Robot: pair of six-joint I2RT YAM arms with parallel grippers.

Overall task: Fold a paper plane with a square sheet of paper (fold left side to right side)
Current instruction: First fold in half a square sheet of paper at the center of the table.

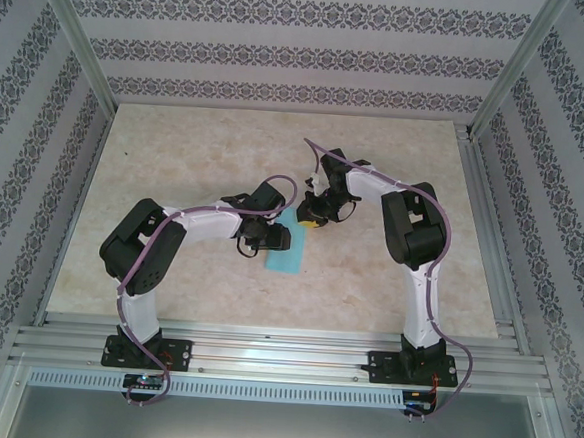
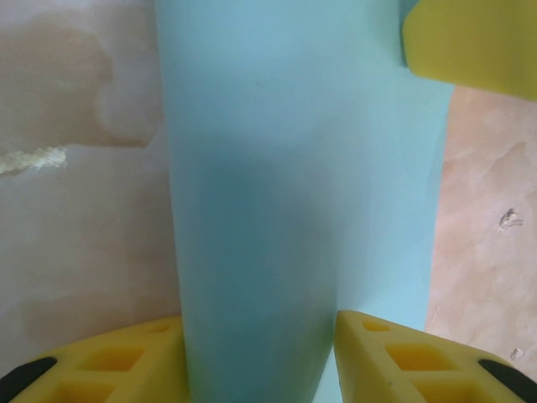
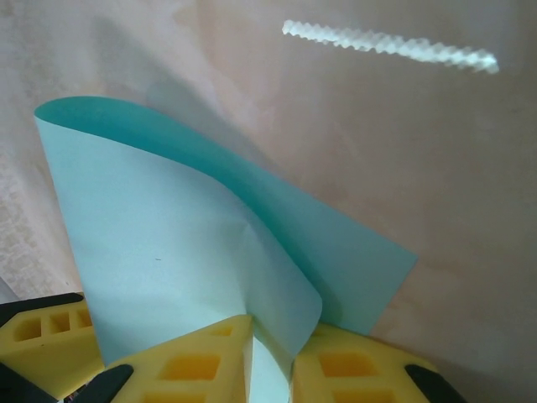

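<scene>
The square sheet of paper (image 1: 286, 253) is cyan and lies mid-table between both arms, partly curled over itself. My left gripper (image 1: 269, 235) sits over its left part. In the left wrist view the sheet (image 2: 294, 168) runs up between the yellow fingers (image 2: 109, 361), which stand apart, and my left gripper (image 2: 260, 327) is open. My right gripper (image 1: 312, 218) is at the sheet's far edge. In the right wrist view the sheet (image 3: 168, 243) bends over, and my right gripper (image 3: 273, 327) is part open around its rolled edge. The paper plane is out of view.
The beige marbled table (image 1: 176, 151) has free room left, right and behind the paper. Aluminium rails (image 1: 263, 342) run along the near edge and patterned walls (image 1: 285, 38) close in the sides and back. A right-gripper finger (image 2: 470, 42) shows at the left wrist view's top right.
</scene>
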